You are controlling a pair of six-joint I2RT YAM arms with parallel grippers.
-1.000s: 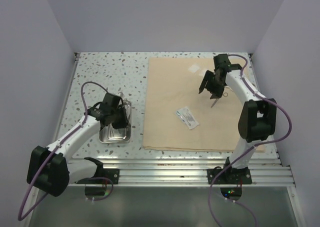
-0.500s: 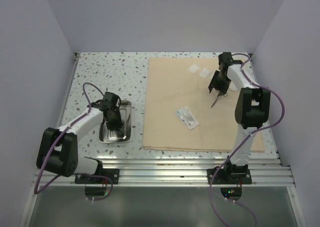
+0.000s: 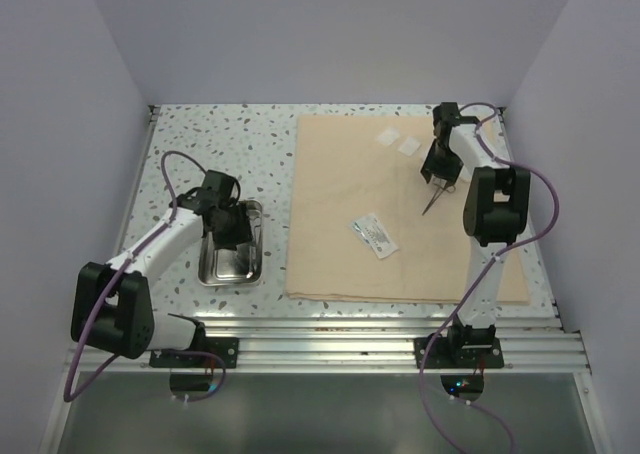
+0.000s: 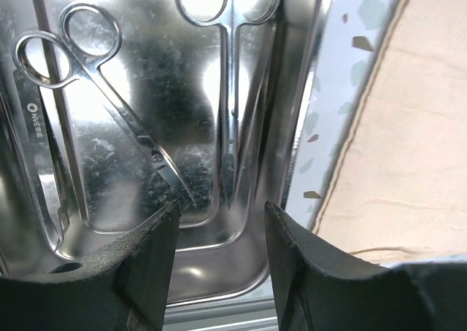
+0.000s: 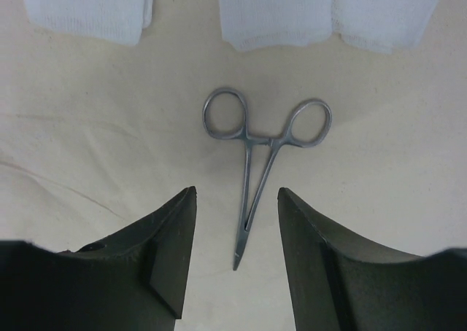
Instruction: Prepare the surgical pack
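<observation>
Beige cloth (image 3: 400,214), seen from above, spans the table's right half as wrapping base; the steel tray (image 3: 228,270) sits near its left edge. Left wrist: our left end effector (image 4: 220,211) gapes over scissors (image 4: 151,150) laid in the steel tray. Right wrist: our right end effector (image 5: 237,194), open, straddles forceps (image 5: 270,140), we judge to grip them.

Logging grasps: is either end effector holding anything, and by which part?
Nothing. Left end effector open over the tray; right end effector open above forceps on the cloth.
</observation>
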